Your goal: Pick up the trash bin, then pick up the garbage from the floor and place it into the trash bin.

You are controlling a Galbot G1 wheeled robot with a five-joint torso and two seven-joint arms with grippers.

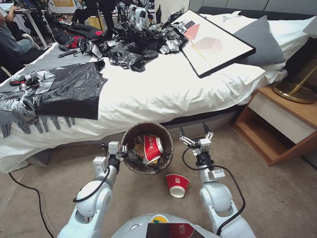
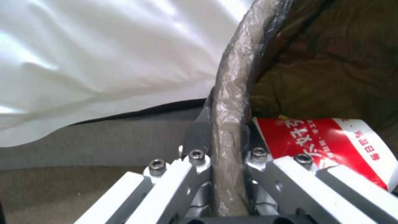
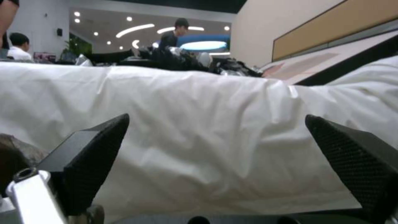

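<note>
left gripper [image 1: 123, 152] is clamped on the rim of the trash bin [image 1: 132, 132] by the bed [image 1: 158, 89], right gripper [image 1: 195, 134] spread wide beside it; red cup [image 1: 177, 185] just below the bin looks light and crushable, so pinch its wall gently

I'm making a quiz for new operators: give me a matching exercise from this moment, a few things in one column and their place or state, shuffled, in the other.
Things
1. left gripper
2. right gripper
3. red cup on its side
4. trash bin

Places or states
A. on the carpet, between bin and right arm
B. clamped on the bin's rim
C. open, empty, beside the bin
D. held up before the bed, cups inside

Pairs: 1-B, 2-C, 3-A, 4-D
</note>
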